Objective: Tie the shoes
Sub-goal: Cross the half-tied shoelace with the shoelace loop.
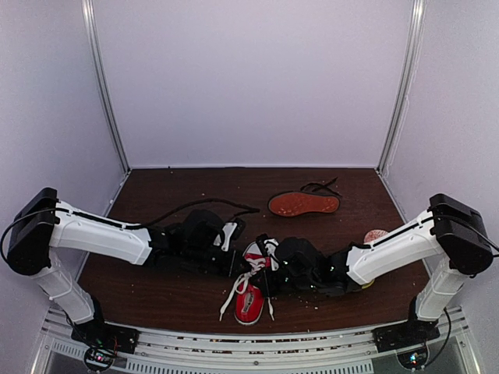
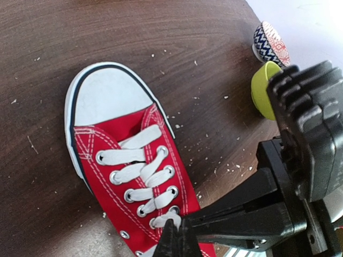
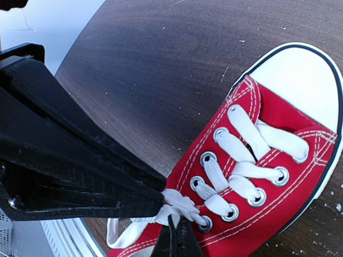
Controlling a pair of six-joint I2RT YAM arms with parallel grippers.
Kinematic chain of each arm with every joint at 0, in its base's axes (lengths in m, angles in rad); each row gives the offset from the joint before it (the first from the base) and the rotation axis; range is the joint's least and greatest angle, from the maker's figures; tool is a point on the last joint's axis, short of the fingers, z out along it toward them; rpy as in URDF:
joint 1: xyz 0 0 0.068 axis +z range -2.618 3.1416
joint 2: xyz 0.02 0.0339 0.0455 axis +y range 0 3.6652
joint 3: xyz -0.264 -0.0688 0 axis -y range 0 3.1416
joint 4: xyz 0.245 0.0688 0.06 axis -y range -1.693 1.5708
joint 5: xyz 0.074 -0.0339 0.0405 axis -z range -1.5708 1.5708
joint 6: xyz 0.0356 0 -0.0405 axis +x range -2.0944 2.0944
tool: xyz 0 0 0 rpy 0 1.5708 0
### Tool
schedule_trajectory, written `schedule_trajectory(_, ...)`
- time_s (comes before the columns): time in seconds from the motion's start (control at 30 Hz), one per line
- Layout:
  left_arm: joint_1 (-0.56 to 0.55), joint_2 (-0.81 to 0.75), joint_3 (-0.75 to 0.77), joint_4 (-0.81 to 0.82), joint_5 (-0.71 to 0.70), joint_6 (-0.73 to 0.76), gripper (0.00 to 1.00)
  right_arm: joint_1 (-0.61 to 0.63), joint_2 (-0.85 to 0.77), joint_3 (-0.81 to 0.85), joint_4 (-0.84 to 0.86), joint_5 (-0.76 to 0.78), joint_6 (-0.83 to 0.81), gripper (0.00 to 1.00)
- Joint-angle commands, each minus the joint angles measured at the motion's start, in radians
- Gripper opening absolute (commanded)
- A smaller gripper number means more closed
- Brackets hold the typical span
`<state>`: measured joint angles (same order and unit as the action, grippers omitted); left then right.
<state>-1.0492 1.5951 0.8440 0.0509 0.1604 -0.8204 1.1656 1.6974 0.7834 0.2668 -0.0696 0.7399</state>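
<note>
Two grippers crowd one spot at the near middle of the table [image 1: 156, 288].

On the left, the left gripper [image 2: 174, 242] has its jaws pressed together. Its tips are down at the top eyelets of the red sneaker [image 1: 249, 302]. Cannot tell whether a strand is pinched between them.

The white laces [image 3: 238, 160] are threaded and crossed in a knot, with a bow loop showing at the grippers' tips. Loose ends trail off both sides of the sneaker onto the wood.

The right gripper [image 3: 174, 241] also has its jaws together, tips just beside the other's, at the bunched lace by the tongue. Whether it has a strand is unclear too.

Risks, as I judge them:
- Tips this close could knock each other or snag the same strand.
- A pull could drag or tip the light sneaker, since nothing pins it.
- A flat lace could slip out of shut tips.
- Each gripper's body blocks part of the other's wrist view.

Further right and back, the black shoe [image 1: 304, 204] lies sole up, well apart, with its black laces [image 1: 321, 187] splayed behind. It likely needs righting first.

Far right, a green cup [image 2: 261, 91] and a patterned bowl [image 2: 270, 45] sit near the right forearm. A wide swing could clip them. Crumbs dot the wood.
</note>
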Motion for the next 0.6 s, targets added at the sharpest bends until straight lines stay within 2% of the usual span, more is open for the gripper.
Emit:
schedule_trajectory(0.0, -0.003, -0.007, -0.007, -0.004, -0.026, 0.004, 0.00, -0.013, -0.008, 0.008, 0.005, 0.042, 0.004, 0.00)
schedule_trajectory(0.2, -0.004, -0.015, 0.005, -0.064, -0.066, 0.020, 0.00, -0.018, -0.018, 0.004, 0.010, 0.041, 0.006, 0.00)
schedule_trajectory(0.57, -0.005, -0.010, 0.011, -0.039, -0.040, 0.035, 0.00, -0.018, 0.029, 0.055, 0.009, -0.018, -0.013, 0.00)
